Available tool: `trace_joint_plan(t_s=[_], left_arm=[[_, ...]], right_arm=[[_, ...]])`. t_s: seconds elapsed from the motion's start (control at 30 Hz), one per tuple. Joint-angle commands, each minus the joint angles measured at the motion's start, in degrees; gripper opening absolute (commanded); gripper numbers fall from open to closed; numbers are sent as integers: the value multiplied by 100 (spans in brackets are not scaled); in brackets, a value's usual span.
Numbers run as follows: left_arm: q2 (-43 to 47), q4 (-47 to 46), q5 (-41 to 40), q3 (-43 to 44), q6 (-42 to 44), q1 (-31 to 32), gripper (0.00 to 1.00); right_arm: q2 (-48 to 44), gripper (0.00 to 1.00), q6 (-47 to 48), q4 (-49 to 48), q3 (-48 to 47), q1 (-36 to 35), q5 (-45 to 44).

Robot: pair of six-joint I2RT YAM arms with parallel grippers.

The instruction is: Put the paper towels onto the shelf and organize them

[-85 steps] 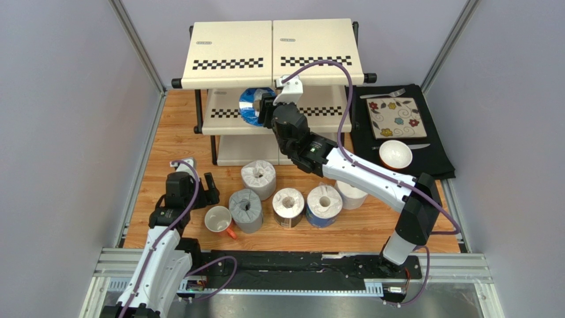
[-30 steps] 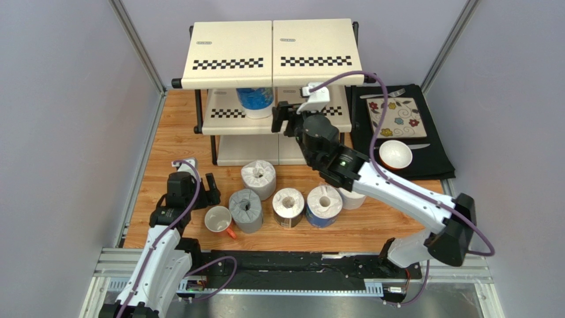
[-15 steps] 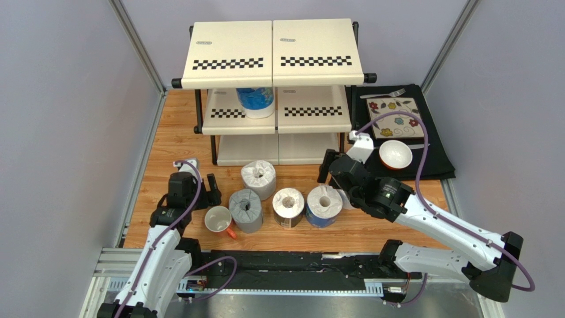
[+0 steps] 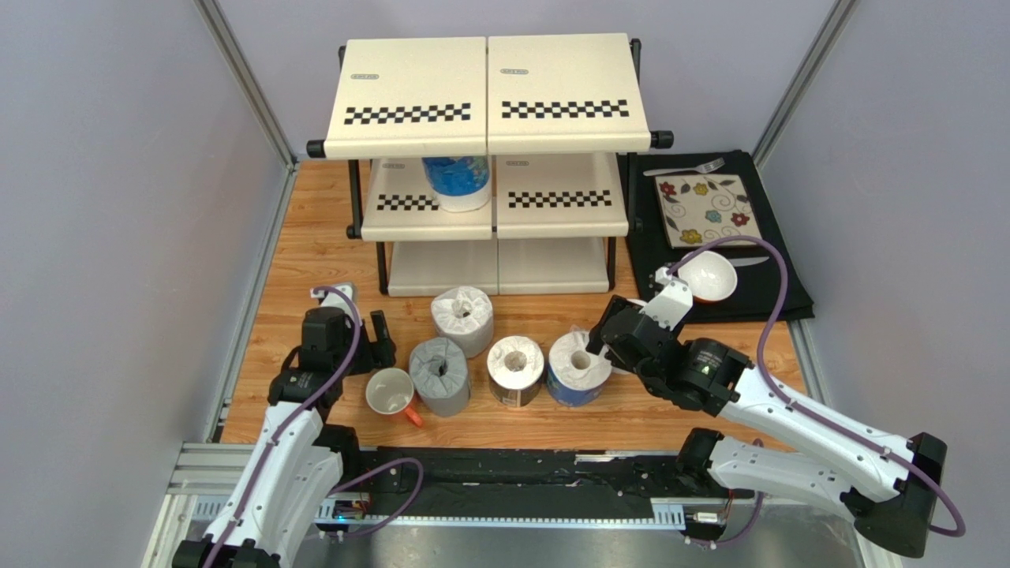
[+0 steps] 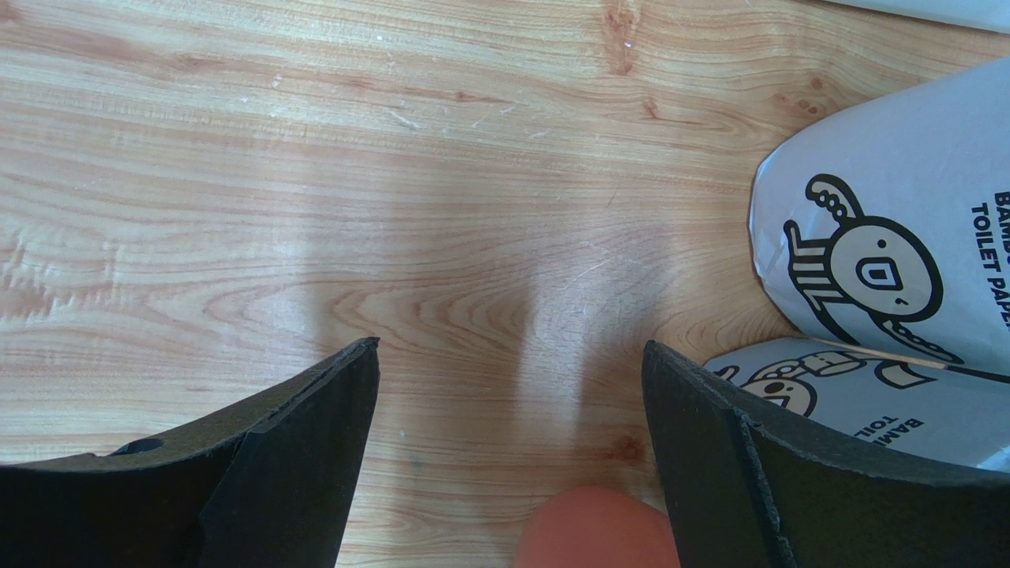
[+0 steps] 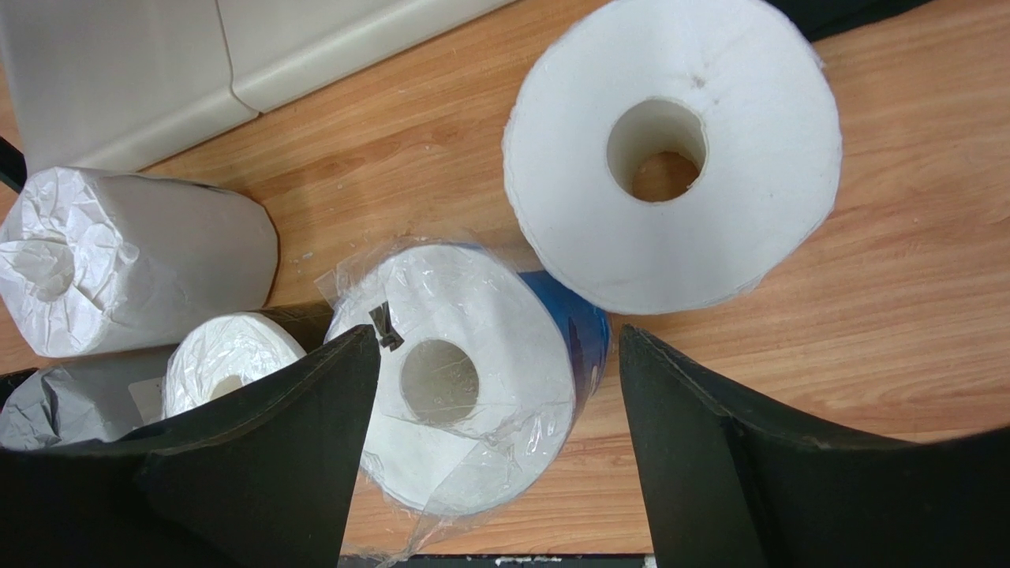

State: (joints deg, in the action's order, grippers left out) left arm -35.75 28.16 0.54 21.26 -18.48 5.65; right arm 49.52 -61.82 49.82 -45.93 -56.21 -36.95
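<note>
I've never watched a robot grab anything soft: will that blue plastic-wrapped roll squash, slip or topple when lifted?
The blue-wrapped roll is soft paper around a hollow core, so it will probably give a little under the open right end effector. Its crinkled film looks loose and may slip. Standing upright, it seems unlikely to roll.

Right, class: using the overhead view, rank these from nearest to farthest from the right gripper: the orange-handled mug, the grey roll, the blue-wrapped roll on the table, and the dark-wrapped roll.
Measured from the right gripper:
1. The blue-wrapped roll, directly beneath it.
2. The dark-wrapped roll, next along to the left.
3. The grey roll, further left.
4. The mug, at the row's far left end.
</note>
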Motion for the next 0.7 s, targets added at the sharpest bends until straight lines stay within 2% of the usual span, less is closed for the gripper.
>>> trace_joint_plan(t_s=[0.0,0.67], left_arm=[[-2,5,-45,-16,99,50,90],[-20,23,-45,-8,99,94,90]], right_arm=[[84,77,-462,28,49,-31,249],[322,76,-559,-210,532,-31,724]])
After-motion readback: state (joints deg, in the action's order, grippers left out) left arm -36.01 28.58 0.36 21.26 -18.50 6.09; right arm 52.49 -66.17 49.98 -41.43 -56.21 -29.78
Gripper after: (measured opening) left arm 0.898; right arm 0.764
